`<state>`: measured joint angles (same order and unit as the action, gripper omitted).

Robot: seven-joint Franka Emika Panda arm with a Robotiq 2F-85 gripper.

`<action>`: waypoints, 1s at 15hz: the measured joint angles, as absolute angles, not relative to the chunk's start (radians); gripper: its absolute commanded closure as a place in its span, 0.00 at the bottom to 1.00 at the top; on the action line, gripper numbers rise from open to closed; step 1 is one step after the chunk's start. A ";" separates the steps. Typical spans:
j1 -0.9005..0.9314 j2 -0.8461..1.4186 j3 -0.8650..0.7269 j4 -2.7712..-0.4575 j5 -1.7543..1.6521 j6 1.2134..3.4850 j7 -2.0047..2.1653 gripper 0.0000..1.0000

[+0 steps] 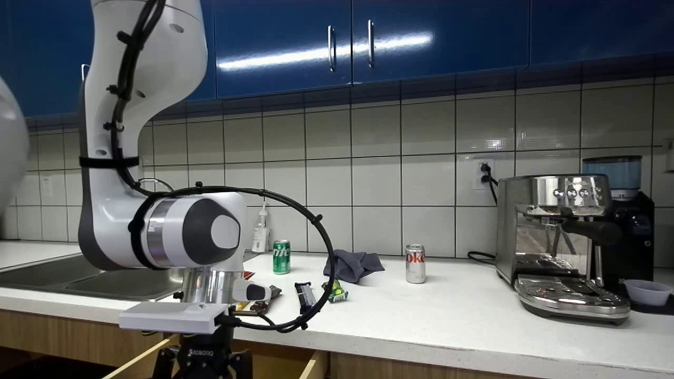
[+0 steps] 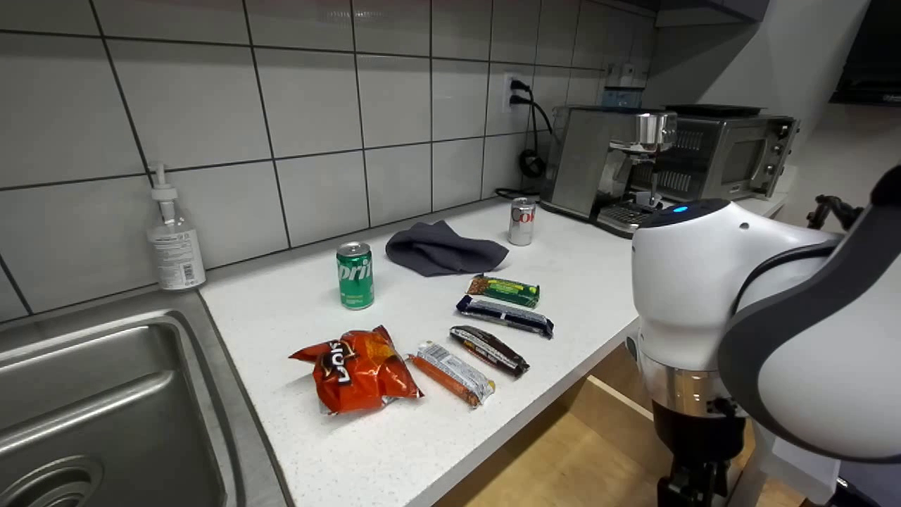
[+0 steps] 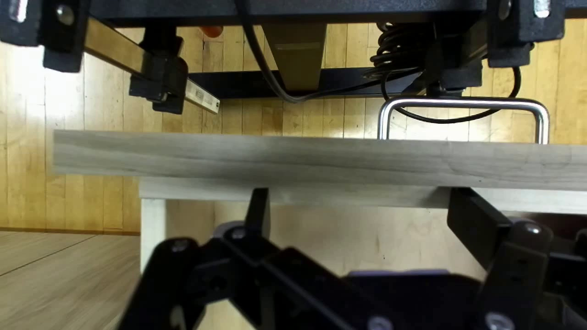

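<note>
My gripper (image 3: 360,197) is open and empty in the wrist view, its two black fingers set wide apart. It points down at an open wooden drawer, with the fingertips close to the inner side of the drawer front (image 3: 293,158); I cannot tell whether they touch it. A bare part of the drawer floor (image 3: 339,233) shows between the fingers. The gripper also shows in both exterior views (image 1: 202,363) (image 2: 693,486), its fingertips cut off or hidden. The drawer (image 2: 563,451) stands pulled out below the white counter (image 2: 394,451). A metal handle (image 3: 463,103) sticks out from the drawer front.
On the counter are a green Sprite can (image 2: 355,276), a silver Coke can (image 2: 521,222), a grey cloth (image 2: 443,250), a red Doritos bag (image 2: 366,370) and several snack bars (image 2: 489,348). A sink (image 2: 105,394), soap bottle (image 2: 174,243) and coffee machine (image 1: 558,247) flank them.
</note>
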<state>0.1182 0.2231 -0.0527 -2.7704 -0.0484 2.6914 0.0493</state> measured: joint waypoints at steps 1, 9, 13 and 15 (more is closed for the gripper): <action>0.111 0.217 -0.053 -2.771 -0.048 2.684 0.049 0.00; 0.032 0.026 -0.054 -2.770 -0.047 2.560 -0.028 0.00; 0.008 -0.108 -0.062 -2.770 -0.048 2.460 -0.121 0.00; 0.000 -0.156 -0.068 -2.771 -0.050 2.438 -0.168 0.00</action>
<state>0.0001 -0.1560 -0.0682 -2.7706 -0.0502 2.4381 -0.1681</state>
